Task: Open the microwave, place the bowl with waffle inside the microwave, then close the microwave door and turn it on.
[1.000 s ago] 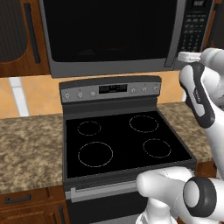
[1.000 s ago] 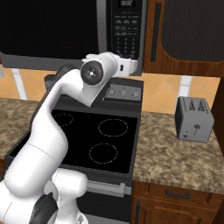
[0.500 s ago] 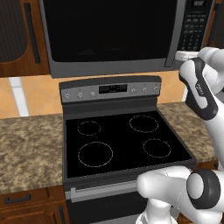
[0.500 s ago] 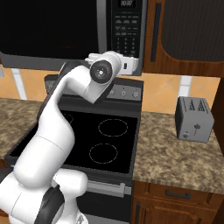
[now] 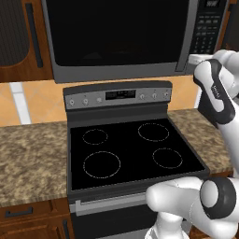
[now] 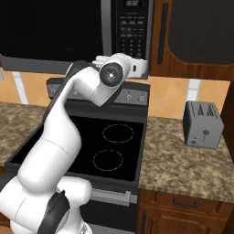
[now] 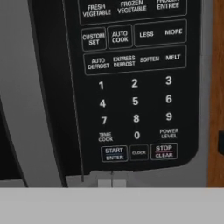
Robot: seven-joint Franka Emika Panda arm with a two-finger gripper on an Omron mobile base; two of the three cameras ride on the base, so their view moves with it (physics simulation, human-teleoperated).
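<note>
The microwave (image 5: 116, 37) hangs above the stove with its door (image 5: 112, 32) closed and the grey handle bar (image 5: 184, 37) at the door's right edge. My gripper (image 5: 195, 59) (image 6: 142, 68) is held just under the keypad (image 6: 132, 32), at the microwave's lower right corner. In the hand view the keypad (image 7: 131, 87) is very close, with the START/ENTER button (image 7: 114, 153) right above my gripper (image 7: 111, 183). The two fingertips (image 7: 105, 183) sit pressed together with nothing between them. The bowl and the waffle are out of view.
A black four-ring stove (image 5: 130, 149) sits below the microwave between speckled stone counters (image 5: 28, 158). A small grey toaster (image 6: 203, 124) stands on the right counter. Dark wood cabinets (image 6: 196, 32) flank the microwave.
The hand has crept a little closer to the microwave's keypad corner and the elbow has swung slightly. The door stays closed.
</note>
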